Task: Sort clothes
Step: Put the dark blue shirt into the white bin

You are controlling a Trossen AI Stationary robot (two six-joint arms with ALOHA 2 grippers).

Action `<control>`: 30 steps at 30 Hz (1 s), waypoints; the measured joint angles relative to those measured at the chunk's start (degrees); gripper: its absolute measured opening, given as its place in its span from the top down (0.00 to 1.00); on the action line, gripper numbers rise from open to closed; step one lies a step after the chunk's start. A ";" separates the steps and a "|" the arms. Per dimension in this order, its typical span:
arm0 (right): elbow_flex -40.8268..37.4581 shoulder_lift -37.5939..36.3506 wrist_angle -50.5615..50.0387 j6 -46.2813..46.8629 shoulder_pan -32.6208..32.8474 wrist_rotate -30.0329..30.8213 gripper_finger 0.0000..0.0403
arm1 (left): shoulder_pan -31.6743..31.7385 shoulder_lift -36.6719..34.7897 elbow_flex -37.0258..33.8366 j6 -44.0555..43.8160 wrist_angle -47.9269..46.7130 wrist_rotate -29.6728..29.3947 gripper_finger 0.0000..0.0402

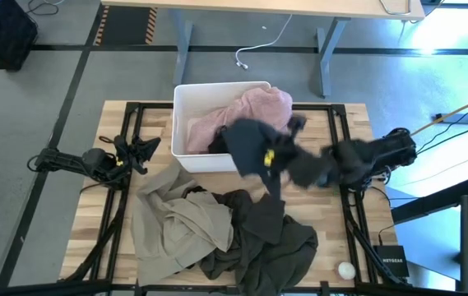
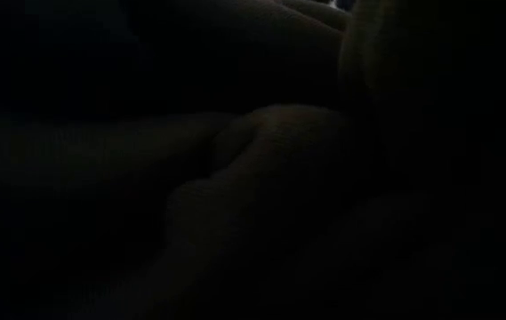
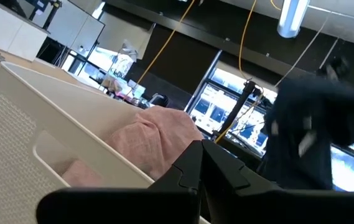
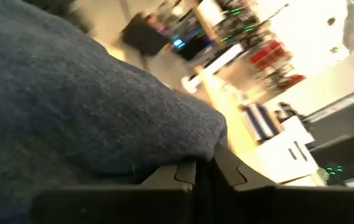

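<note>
A wooden table [image 1: 94, 222] stands on a grey floor, with a black frame on top and a long desk behind it.

The right gripper [image 1: 276, 156] hangs over the middle of the table, by the near right corner of the white bin [image 1: 186, 111]. Its fingers [image 4: 226, 171] are pressed together on the small black garment [image 1: 246, 141]. In the right wrist view the dark cloth sits right against the fingers and covers most of what that camera sees. The black garment is up in the air. It hangs over the front edge of the bin, with a thin strip dangling down toward the pile below.

Inside the bin lies the pale pink garment [image 1: 254, 108], bunched up and filling the right half. It sits just behind the black one.

In front of the bin, the beige-khaki garment [image 1: 176, 222] is spread on the table, crumpled. The big dark olive-green garment [image 1: 271, 247] lies beside it on the right, and the two touch. A small white ball [image 1: 346, 270] rests near the table's front right corner, apart from the clothes.

The left gripper [image 1: 139, 152] waits raised at the left side of the table, next to the bin. Its fingers [image 3: 192, 168] look pressed together with nothing between them.

The low view is almost all dark, with only dim folds of cloth up close.
</note>
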 joint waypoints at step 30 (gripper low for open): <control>1.00 2.29 -18.07 13.91 -24.22 -27.56 0.41 | 0.01 -0.01 -0.01 0.49 -0.40 0.02 0.99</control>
